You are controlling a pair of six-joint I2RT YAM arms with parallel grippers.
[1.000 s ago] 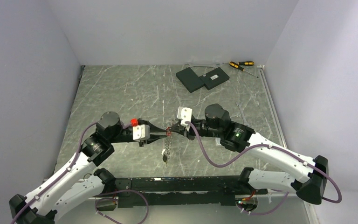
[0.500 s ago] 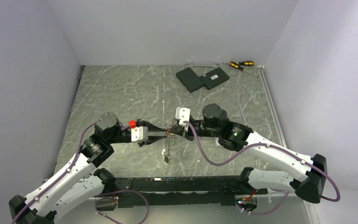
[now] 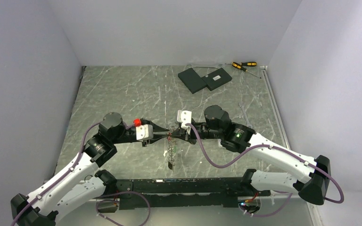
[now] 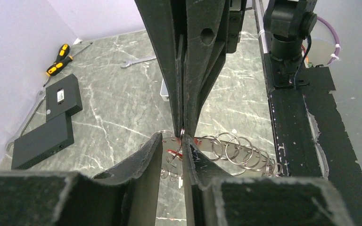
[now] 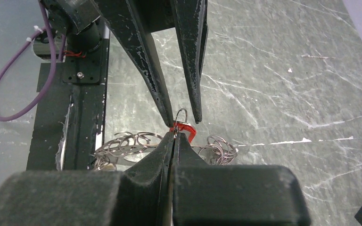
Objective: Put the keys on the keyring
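Right gripper [image 5: 173,135] first: its jaws are pressed together at the top of the keyring [image 4: 235,150], a bunch of linked silver wire loops that hangs from it above the table [image 3: 122,89], close in front of the arm bases. A red key [image 5: 189,132] head shows right at its tips. Whether the pads bite plastic or wire I cannot tell. Left gripper [image 4: 173,141] meets it nose to nose, fingers spread a little, straddling a small upright loop [image 5: 182,114] without visibly clamping it.

My read is that the step in hand is working the red key onto the bunch at that loop. To do it well I'd hold the right arm dead steady and centre the loop between the left pads. Then I'd close softly so the wire doesn't skid out, and twist only in small moves, since the dangling loops could swing and snag. Far back, black slabs [image 3: 202,79] and screwdrivers [image 3: 243,65] lie well apart from the work.
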